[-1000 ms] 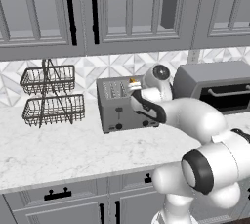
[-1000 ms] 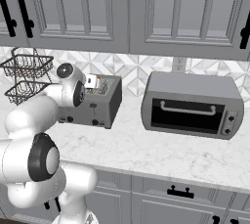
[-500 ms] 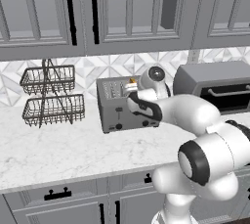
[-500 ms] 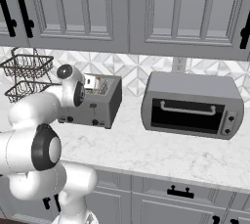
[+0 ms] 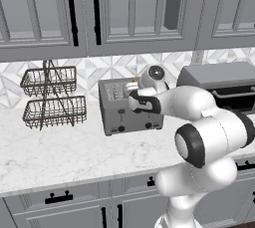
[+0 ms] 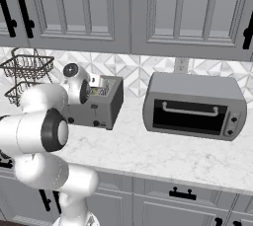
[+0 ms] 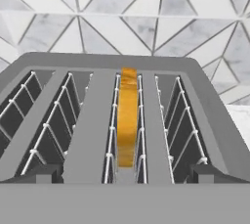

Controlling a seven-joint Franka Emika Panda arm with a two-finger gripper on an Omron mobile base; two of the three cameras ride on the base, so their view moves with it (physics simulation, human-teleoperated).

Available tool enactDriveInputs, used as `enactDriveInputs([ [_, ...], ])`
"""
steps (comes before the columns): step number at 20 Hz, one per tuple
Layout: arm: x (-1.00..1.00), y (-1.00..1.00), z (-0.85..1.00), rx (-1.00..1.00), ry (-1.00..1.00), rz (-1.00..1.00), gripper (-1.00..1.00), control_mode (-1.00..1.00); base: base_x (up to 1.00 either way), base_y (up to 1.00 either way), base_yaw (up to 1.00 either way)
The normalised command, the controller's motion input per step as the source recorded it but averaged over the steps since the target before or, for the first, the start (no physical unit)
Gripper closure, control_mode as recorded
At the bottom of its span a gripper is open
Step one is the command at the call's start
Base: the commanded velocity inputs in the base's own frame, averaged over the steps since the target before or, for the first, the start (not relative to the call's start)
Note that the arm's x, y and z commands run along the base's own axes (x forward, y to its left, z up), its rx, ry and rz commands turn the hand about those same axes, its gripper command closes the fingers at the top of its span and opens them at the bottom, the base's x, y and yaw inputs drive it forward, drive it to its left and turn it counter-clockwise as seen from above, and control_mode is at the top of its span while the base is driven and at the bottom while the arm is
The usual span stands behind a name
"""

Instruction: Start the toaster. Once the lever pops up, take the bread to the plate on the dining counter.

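Note:
The grey four-slot toaster [image 5: 124,110] [image 6: 101,109] stands on the marble worktop against the tiled wall. My gripper [image 5: 129,88] [image 6: 100,87] hovers just over its top, open and holding nothing. The hand view looks down into the toaster [image 7: 93,135]. The golden-tan bread [image 7: 128,115] stands upright in the third slot from the left. My gripper [image 7: 126,174] straddles that slot, with the dark fingertips [image 7: 41,173] well apart on either side of it. The plate and the dining counter are out of view.
A wide grey toaster oven [image 5: 219,85] [image 6: 195,106] stands to the right of the toaster. A two-tier wire basket rack [image 5: 50,97] [image 6: 24,72] stands to its left. Grey wall cabinets [image 5: 124,13] hang above. Bare marble worktop [image 5: 60,157] lies in front.
The elbow has risen and swung in toward the toaster. The hand has stayed over the toaster's top, shifting only slightly, and the jaws have stayed open.

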Motion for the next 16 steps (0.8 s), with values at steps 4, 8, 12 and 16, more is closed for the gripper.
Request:
enactDriveInputs([
  [4,0.30,0.00,-0.19,0.00,0.00,0.00,-1.00,-1.00,0.00,0.00,0.00],
  [8,0.25,0.00,-0.17,0.00,0.00,0.00,-1.00,-1.00,0.00,0.00,0.00],
  [12,0.24,0.00,-0.17,0.00,0.00,0.00,-1.00,-1.00,0.00,0.00,0.00],
  [16,0.16,0.00,-0.26,0.00,0.00,0.00,-1.00,-1.00,0.00,0.00,0.00],
])
